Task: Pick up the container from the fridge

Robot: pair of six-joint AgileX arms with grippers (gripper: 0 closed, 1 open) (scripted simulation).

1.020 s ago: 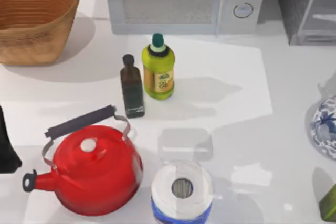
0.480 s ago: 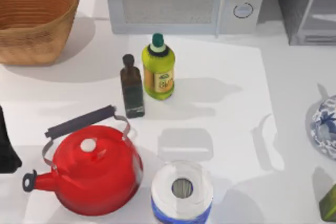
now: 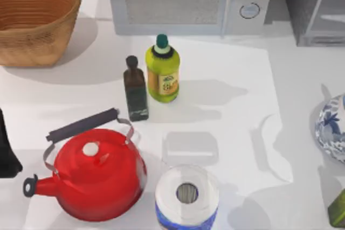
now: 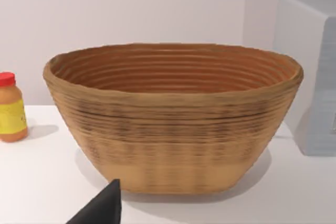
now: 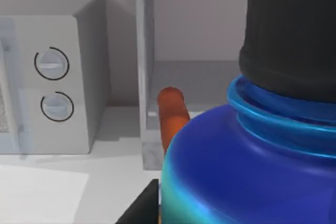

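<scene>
The fridge (image 3: 318,9) is the grey box with a pale-framed glass door at the table's back right. Its door frame (image 5: 144,72) also shows in the right wrist view, with an orange-brown object (image 5: 172,114) lying inside. The container is out of view. A dark part of my right gripper (image 5: 139,208) sits beside a big blue bottle (image 5: 247,171) with a black cap, facing the fridge. My left arm (image 3: 6,152) is parked at the table's left edge.
The grey microwave (image 3: 188,1) with two knobs stands left of the fridge. A wicker basket (image 3: 35,17) is at the back left. A yellow-green bottle (image 3: 162,71), a dark bottle (image 3: 135,90), a red kettle (image 3: 97,173) and a paper roll (image 3: 187,195) fill the middle and front. A blue-white vase (image 3: 331,133) stands at the right edge.
The shadows on the table's right side have shifted left and changed shape. The blue-white vase has shifted slightly left and turned; the other objects on the table and my left arm stand as before.
</scene>
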